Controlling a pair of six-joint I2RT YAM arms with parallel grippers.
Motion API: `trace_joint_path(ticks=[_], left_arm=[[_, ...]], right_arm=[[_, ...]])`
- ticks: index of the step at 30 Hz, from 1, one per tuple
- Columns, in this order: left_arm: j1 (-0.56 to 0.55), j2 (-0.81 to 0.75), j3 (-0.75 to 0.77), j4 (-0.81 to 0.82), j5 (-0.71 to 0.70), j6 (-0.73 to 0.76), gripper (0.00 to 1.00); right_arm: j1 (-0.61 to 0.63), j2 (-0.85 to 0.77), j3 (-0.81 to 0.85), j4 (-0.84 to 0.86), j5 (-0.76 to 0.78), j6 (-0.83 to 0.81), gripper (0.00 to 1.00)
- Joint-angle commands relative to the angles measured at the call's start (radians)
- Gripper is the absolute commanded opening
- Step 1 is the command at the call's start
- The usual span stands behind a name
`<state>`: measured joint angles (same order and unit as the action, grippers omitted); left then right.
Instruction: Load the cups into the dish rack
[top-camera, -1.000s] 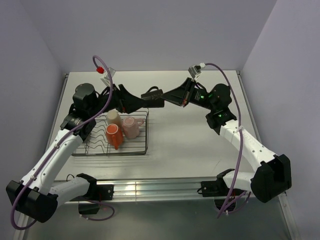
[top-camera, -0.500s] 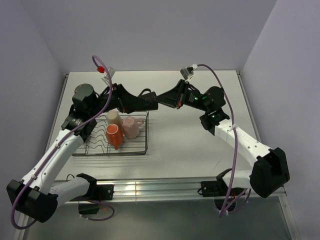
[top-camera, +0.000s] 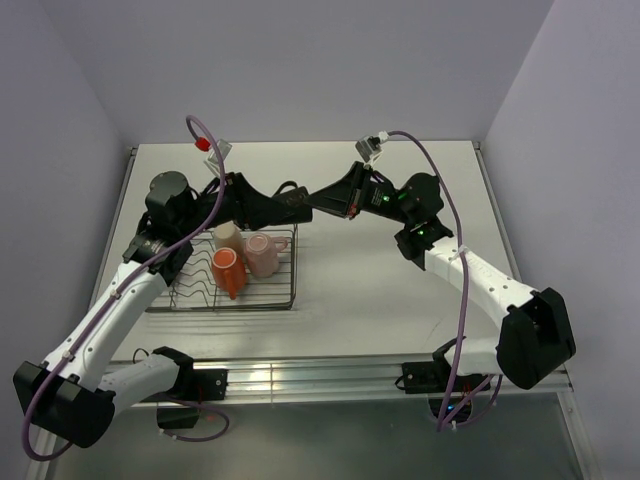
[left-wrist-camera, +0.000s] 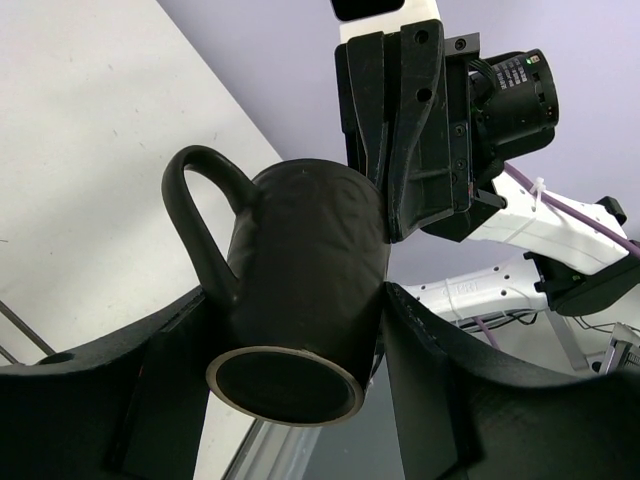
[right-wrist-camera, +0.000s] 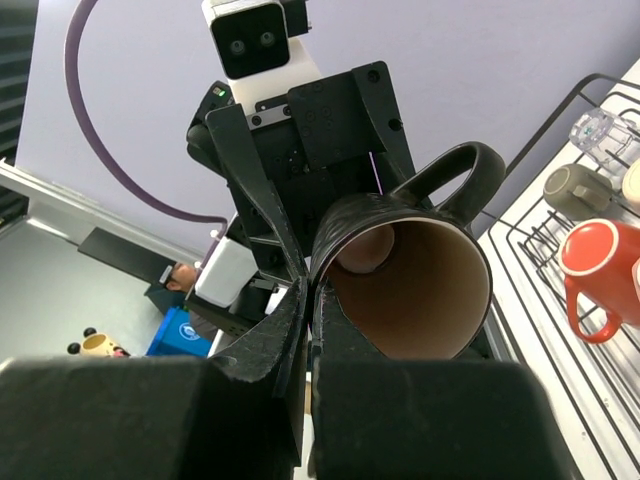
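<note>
The dark brown mug (top-camera: 301, 204) hangs in the air above the far edge of the dish rack (top-camera: 285, 291), held from both sides. My right gripper (top-camera: 320, 199) is shut on its rim, one finger inside the mouth and one outside (right-wrist-camera: 308, 290). My left gripper (top-camera: 288, 207) has its fingers pressed against both sides of the mug's body (left-wrist-camera: 300, 260), handle to the left. In the rack lie a beige tumbler (top-camera: 227, 236), a pink mug (top-camera: 262, 254) and an orange mug (top-camera: 227, 270). The right wrist view also shows an olive-green cup (right-wrist-camera: 572, 190) and a clear glass (right-wrist-camera: 598, 130) there.
The rack stands at the left of the white table (top-camera: 400, 280). Purple walls close the table in on three sides. Both arms reach towards each other over the table's far middle, cables (top-camera: 200, 135) looping above them.
The right arm carried the mug leftwards into the left gripper's open jaws. The left jaws then closed onto the mug's body.
</note>
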<state>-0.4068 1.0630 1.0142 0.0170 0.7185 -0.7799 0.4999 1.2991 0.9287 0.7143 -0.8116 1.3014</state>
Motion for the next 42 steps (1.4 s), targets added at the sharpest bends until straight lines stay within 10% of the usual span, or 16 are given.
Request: trace_joint_path(ticks=[1, 8, 16, 29, 33, 39, 42], left_arm=[[-0.009, -0.026, 0.004, -0.005, 0.073, 0.016, 0.28], [-0.010, -0.035, 0.003, -0.003, 0.088, 0.011, 0.27], [-0.013, -0.046, -0.011, -0.006, 0.082, 0.011, 0.72], [-0.018, -0.054, -0.020, -0.044, 0.050, 0.037, 0.78], [-0.018, -0.054, -0.020, -0.043, 0.058, 0.039, 0.65], [-0.017, -0.055, -0.009, -0.060, 0.047, 0.050, 0.04], [-0.018, -0.058, 0.020, -0.112, 0.012, 0.080, 0.00]], right_arm=[[0.014, 0.002, 0.022, 0.068, 0.052, -0.033, 0.00], [0.015, 0.014, 0.022, 0.068, 0.054, -0.033, 0.00], [0.015, 0.022, 0.015, 0.100, 0.063, -0.007, 0.00], [0.015, 0.031, 0.018, 0.116, 0.080, 0.018, 0.00], [0.015, 0.037, 0.010, 0.126, 0.084, 0.029, 0.00], [0.016, 0.039, 0.005, 0.125, 0.083, 0.022, 0.00], [0.017, 0.035, 0.005, 0.099, 0.086, 0.007, 0.00]])
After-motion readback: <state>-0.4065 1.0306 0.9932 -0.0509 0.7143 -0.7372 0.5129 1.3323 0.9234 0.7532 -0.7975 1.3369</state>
